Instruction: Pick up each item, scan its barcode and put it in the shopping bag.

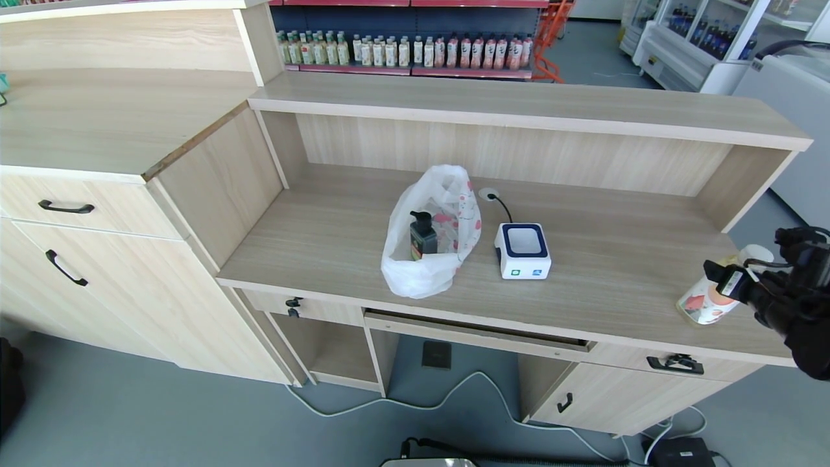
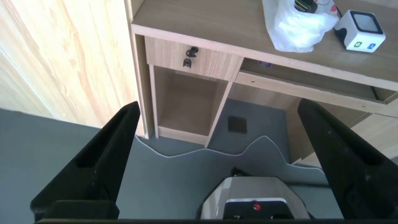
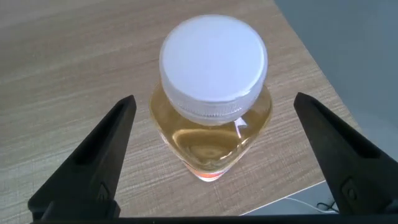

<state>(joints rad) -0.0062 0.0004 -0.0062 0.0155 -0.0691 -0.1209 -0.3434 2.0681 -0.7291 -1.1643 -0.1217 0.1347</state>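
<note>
The right gripper (image 3: 214,106) is spread wide, one finger on each side of the white-capped bottle (image 1: 707,301) and neither touching it. This bottle of yellowish liquid stands upright at the near right end of the counter (image 1: 616,259), close to its front edge. The left gripper (image 2: 217,106) is also wide open and holds nothing. It is held above counter height, in front of the counter's left side.

Further left, the scanner (image 1: 522,250) sits mid-counter with its window facing up. The shopping bag (image 1: 421,272) stands just beside it on the left, mouth open.

A dark pump bottle (image 1: 423,237) stands inside the bag, so one item appears to be done. The white-capped bottle is the item in hand and is not yet gripped. It has to be grasped, lifted, shown to the scanner and then bagged. No other loose goods lie on the counter, so this looks like the last item.

No barcode can be made out on the bottle, so the side to present cannot be told. In the head view the right gripper hides part of its label and is itself cut off by the frame edge. The bag's plastic blurs whatever may lie beside the pump bottle.
</note>
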